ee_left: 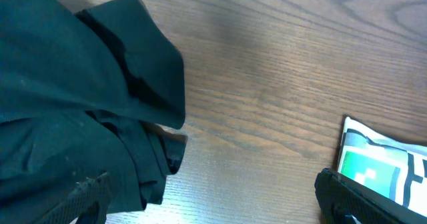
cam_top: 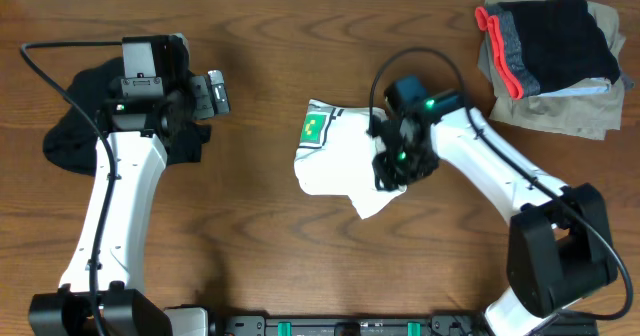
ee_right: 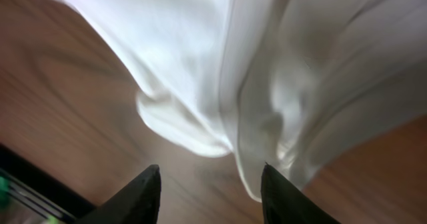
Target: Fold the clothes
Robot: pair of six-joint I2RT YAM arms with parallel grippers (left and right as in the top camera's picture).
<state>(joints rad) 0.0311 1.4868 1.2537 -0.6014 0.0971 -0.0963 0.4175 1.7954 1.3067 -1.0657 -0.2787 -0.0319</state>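
A crumpled white T-shirt (cam_top: 340,161) with a small green-and-yellow print (cam_top: 315,128) lies at the table's middle. My right gripper (cam_top: 392,171) hovers over its right part. In the right wrist view the gripper (ee_right: 210,184) is open, and white fabric (ee_right: 267,64) hangs just ahead of the fingertips, a fold brushing the right one. A black garment (cam_top: 70,136) lies bunched at the far left under my left arm. My left gripper (cam_top: 215,94) stands open beside it, holding nothing. The left wrist view shows the black garment (ee_left: 67,104) at left and the print (ee_left: 380,167) at right.
At the back right corner sits a pile: a grey garment with red-orange trim (cam_top: 505,46), a dark piece (cam_top: 560,36) on top, and a khaki-olive garment (cam_top: 560,116) beneath. Bare wooden table (cam_top: 300,36) lies between the two arms.
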